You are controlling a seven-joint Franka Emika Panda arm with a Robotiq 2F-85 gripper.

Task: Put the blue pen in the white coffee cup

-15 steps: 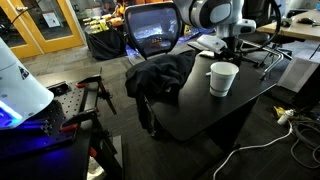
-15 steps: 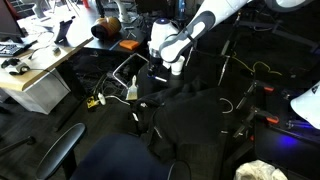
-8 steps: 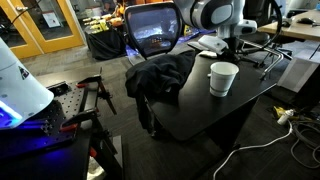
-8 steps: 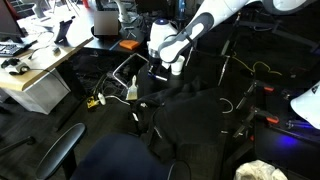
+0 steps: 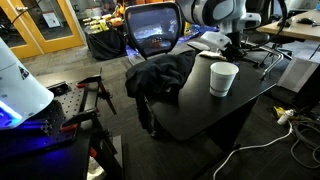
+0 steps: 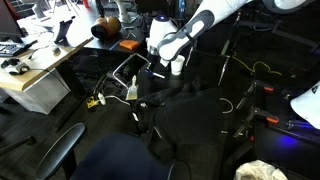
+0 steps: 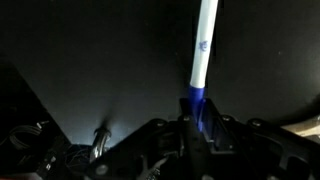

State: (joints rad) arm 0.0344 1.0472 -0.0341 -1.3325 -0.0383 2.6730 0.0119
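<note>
In the wrist view the blue pen [image 7: 201, 60] stands straight up from my gripper [image 7: 197, 118]. Its barrel looks pale and its lower end glows blue between the jaws, which are shut on it. In an exterior view the white coffee cup [image 5: 223, 78] stands upright on the black table [image 5: 200, 115]. My gripper [image 5: 232, 48] hangs just behind and slightly right of the cup, low over the tabletop. The pen is small but can be made out in the second exterior view. My gripper [image 6: 164, 68] also points down at the dark tabletop from the opposite side.
A dark jacket [image 5: 160, 75] lies heaped on the table to the left of the cup. An office chair [image 5: 152, 30] stands behind it. Cables [image 5: 268, 150] trail on the floor beside the table's front edge. Desks with clutter [image 6: 60, 45] stand further off.
The jaws have closed on the pen. The arm has risen very slightly. The cup has not moved.
</note>
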